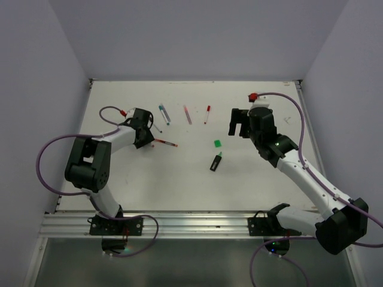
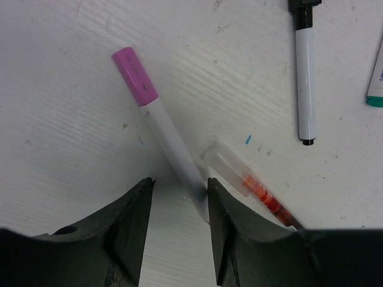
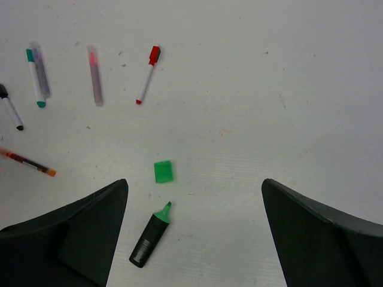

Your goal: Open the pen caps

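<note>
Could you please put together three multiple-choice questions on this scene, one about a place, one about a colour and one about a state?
1. Where is the green cap relative to the highlighter?
A. Fitted on its tip.
B. Loose on the table, apart from its tip.
C. Under its barrel.

2. What colour is the cap on the white-barrelled pen lying between the fingers of the left hand?
A. Pink.
B. Teal.
C. Black.

3. What state is the right hand in?
A. Shut on a red pen.
B. Open, holding nothing.
C. Shut on a cap.

Answers:
1 B: bare table shows between cap and tip.
2 A: the left wrist view shows it pink.
3 B: its fingers stand wide apart.
</note>
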You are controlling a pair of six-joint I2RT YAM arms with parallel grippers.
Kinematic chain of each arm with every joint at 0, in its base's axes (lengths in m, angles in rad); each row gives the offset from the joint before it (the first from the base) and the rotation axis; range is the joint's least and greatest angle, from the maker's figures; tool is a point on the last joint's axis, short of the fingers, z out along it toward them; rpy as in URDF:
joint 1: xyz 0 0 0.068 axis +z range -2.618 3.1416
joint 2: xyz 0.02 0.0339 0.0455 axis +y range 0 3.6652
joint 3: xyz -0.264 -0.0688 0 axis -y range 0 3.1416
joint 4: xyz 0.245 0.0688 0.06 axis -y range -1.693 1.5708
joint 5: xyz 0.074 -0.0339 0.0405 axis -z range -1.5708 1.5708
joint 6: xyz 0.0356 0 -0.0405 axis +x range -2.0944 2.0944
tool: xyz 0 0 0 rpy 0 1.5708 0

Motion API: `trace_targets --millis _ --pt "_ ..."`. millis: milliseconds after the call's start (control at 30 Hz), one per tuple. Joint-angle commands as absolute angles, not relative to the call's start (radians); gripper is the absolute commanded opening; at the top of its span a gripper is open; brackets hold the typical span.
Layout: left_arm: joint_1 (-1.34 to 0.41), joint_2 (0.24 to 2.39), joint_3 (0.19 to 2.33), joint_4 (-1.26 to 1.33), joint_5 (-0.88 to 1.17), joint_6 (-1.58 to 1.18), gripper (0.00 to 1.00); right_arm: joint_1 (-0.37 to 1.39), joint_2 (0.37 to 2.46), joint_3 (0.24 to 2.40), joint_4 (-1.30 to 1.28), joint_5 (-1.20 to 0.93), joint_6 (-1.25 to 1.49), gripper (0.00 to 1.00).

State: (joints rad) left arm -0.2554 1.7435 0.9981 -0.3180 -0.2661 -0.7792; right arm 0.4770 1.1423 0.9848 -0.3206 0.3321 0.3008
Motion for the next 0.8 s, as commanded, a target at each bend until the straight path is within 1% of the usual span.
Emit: trace_targets --millis 0,100,200,267,333,467,600,767 --pt "-0.245 1.732 0.999 -0.35 -0.308 -0.795 0.46 0.474 1.123 0.974 -0.287 0.356 0.301 0.98" --pt "-0.242 1.724 0.97 -0.362 -0.318 -0.784 0.44 0.474 1.123 0.969 -0.281 0.347 0.31 0.99" --pt "-0.235 1.718 0.95 -0.388 -0.328 -0.763 0.36 0.474 1.124 0.966 -0.276 0.333 0.317 0.99" --pt "-0.233 1.707 0.943 -0.414 -0.342 -0.738 0.29 0.474 1.124 0.965 -0.276 0.319 0.319 0.98" --pt "-0.232 1.698 0.937 -0.429 -0.364 -0.715 0.28 0.474 1.126 0.965 -0.275 0.311 0.325 0.99" --pt "-0.229 1.672 0.911 -0.457 -0.382 -0.657 0.29 0.474 1.123 0.957 -0.27 0.305 0.339 0.98" --pt "-0.219 1.678 0.905 -0.446 -0.342 -0.621 0.38 0.474 1.126 0.948 -0.255 0.287 0.347 0.98" --pt "-0.201 1.739 0.936 -0.434 -0.284 -0.585 0.4 0.474 1.141 0.954 -0.244 0.258 0.354 0.98"
